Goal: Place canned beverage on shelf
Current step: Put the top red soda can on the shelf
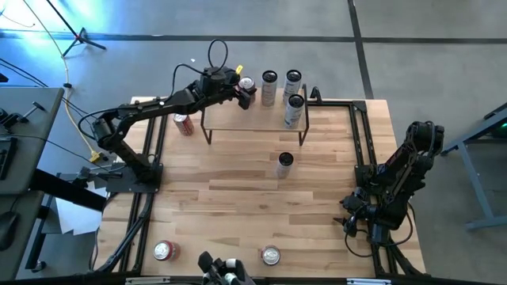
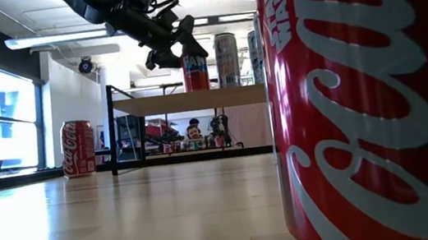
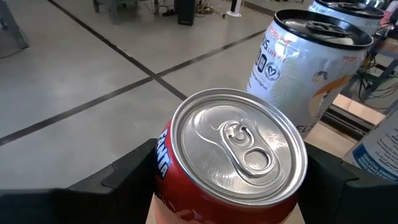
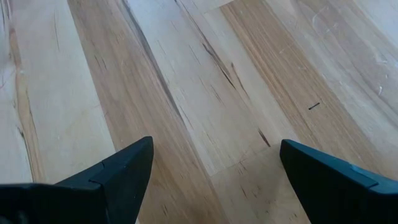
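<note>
Overhead view: the left pincer reaches to the far edge of the surface, at about 12 o'clock, its jaws set on either side of a red Fanta can. The can stands upright at the left end of the shelf. In the left wrist view the two dark fingers flank the can closely, but contact cannot be confirmed — whether the pincer grasps or has released it cannot be told. Three tall silver cans stand on the shelf's right half. A fourth slim can stands on the surface near centre, a red cola can at about 10 o'clock, and two more cans along the near edge. The right pincer rests at about 4 o'clock — released, jaws spread above bare wood in its wrist view.
</note>
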Robot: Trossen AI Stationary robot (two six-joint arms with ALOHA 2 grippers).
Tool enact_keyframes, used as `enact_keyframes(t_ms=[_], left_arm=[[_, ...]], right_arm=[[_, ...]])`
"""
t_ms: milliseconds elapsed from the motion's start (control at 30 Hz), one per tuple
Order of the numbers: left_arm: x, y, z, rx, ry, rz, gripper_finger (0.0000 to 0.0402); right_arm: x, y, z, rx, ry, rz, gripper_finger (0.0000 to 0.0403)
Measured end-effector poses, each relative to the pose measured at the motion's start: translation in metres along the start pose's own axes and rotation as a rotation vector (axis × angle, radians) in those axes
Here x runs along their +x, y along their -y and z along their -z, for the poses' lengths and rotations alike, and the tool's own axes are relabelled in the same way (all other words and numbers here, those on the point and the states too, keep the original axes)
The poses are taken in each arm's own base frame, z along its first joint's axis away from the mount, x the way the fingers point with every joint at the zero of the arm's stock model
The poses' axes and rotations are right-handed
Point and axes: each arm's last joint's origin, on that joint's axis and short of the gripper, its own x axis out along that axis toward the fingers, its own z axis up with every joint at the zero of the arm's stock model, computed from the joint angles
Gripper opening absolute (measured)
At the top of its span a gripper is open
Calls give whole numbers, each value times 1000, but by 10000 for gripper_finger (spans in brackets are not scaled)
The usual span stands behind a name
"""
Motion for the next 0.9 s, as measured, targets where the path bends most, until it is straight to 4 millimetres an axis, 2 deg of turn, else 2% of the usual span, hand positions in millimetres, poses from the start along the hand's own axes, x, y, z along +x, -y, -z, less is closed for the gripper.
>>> enact_keyframes(t_ms=[533,767,900], left_arm=[[0,0,3,-7,-33,16,281],[0,0,3,-6,-30,5,321],[-1,0,1,-7,-22,4,327]], right_arm=[[0,0,0,0,0,0,339],[0,0,0,0,1,0,339],[0,0,0,0,0,0,339]])
